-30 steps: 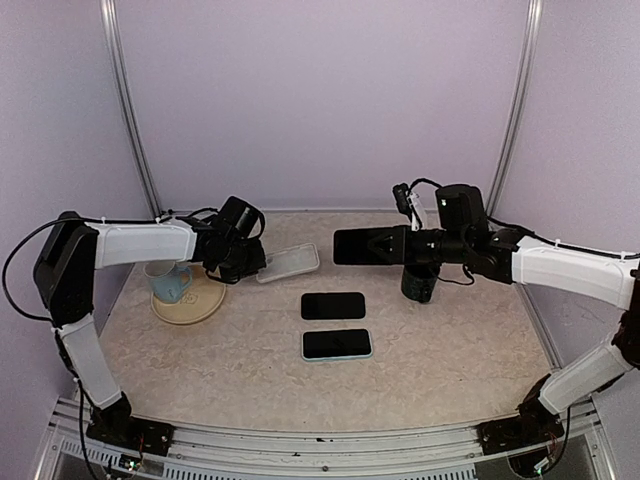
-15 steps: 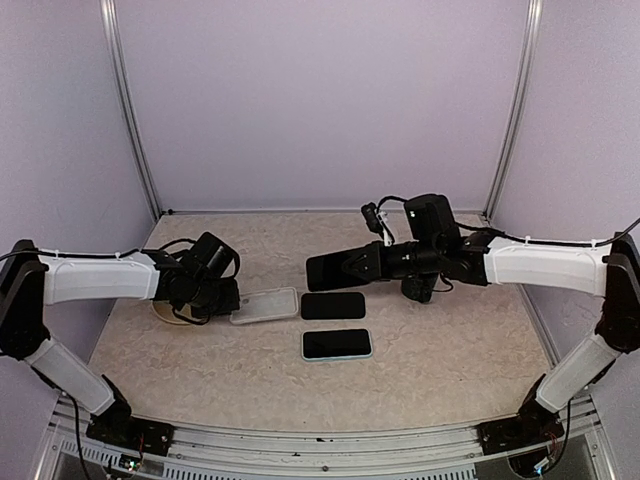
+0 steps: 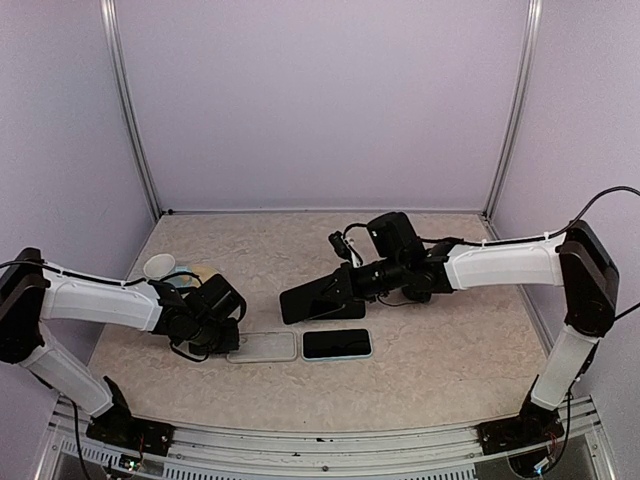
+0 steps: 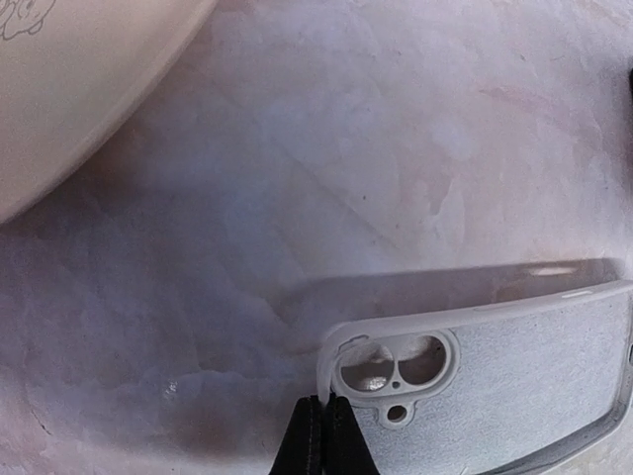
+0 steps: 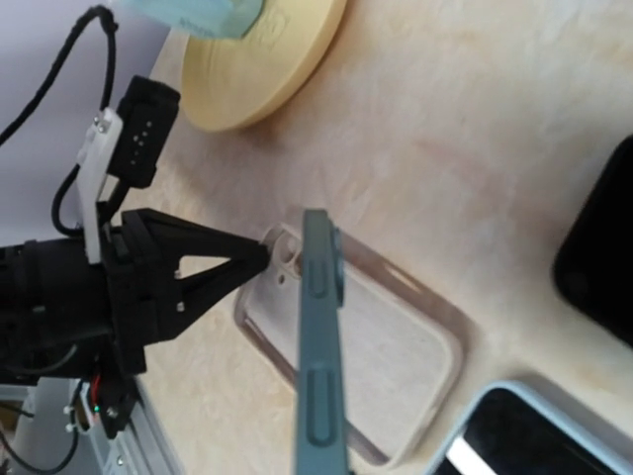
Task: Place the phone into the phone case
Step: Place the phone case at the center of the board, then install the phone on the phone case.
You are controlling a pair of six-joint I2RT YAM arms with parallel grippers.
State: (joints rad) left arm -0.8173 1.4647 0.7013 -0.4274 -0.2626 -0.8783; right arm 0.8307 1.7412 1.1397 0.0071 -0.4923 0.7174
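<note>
1. Left jaws: pinched shut on the rim of the clear phone case [image 4: 495,366], at the corner by its camera cutout. The hold appears meant to pin the case against sliding
2. Phone case: lies flat on the desk [image 3: 450,350] near the front edge, hollow side up, so it can receive a phone from above
3. Right jaws: clamped on one end of the phone [image 3: 310,300], which hangs clear of the desk, tilted with its free end lower and towards the case
4. Phone, right wrist view: seen edge-on over the case. Contact cannot be told. The tilt probably serves to seat one end first
5. Cased phone [image 3: 337,344]: flat, just beside the clear case, untouched
6. Black phone [image 5: 598,247]: flat, near the held phone
7. Plate [image 5: 257,69] and mug [image 3: 160,266]: at the left rear, apart from the work
</note>
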